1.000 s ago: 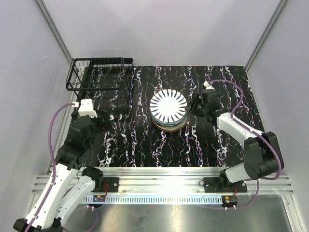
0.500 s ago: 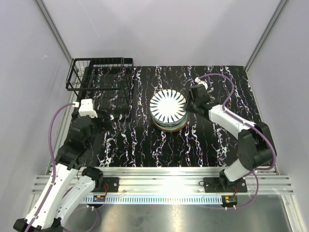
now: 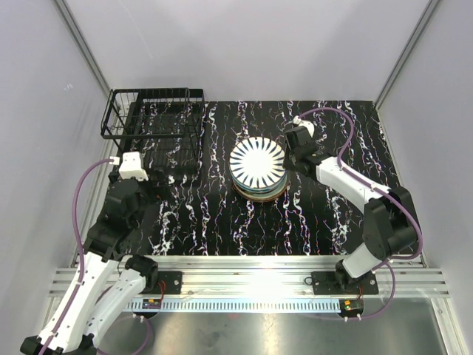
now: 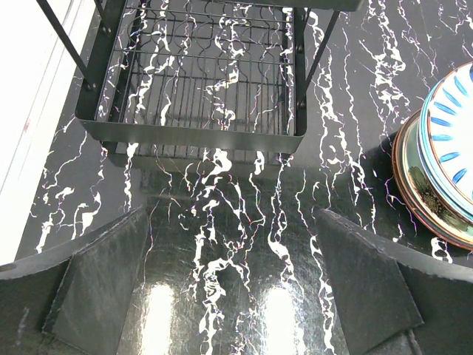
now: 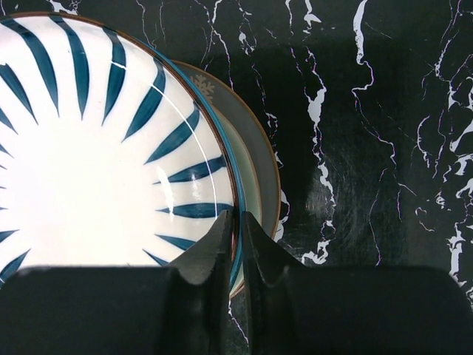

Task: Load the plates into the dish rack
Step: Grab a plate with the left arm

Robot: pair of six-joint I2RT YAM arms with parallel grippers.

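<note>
One stack of round plates (image 3: pixel 257 171) sits near the middle of the counter (image 3: pixel 222 222). At least three layers can be told apart, but I cannot tell how many lie in the pile altogether. Uppermost is a glossy white striped plate (image 5: pixel 89 163), with dark blue radial stripes running out to a thin brown edge. Under it shows a teal-rimmed plate (image 5: pixel 251 181) with a pale inside. Below that is a wider grey-brown plate (image 5: pixel 211 90) with a small pale snowflake-like mark on its rim. The two dark fingers of the right gripper (image 5: pixel 235 225) stand almost together and pinch the rim of the striped plate, which runs into the narrow slit between them.

One dish rack (image 3: pixel 157 93) stands at the far-left corner of the counter, well apart from the stack. It is rectangular, made of thin black wire, with a solid black band along its near wall. The left gripper (image 4: pixel 233 222) hovers just in front of the rack. Its two broad, matte fingers are spread wide, with counter showing between them.

The counter is glossy black with white marble-like veins and faint purple flecks. Two white-and-black arms, the left arm (image 3: pixel 111 229) and the right arm (image 3: pixel 355 188), each carry one purple cable (image 3: pixel 81 200). Both rise from a ribbed aluminium rail (image 3: pixel 251 277) at the near edge.
</note>
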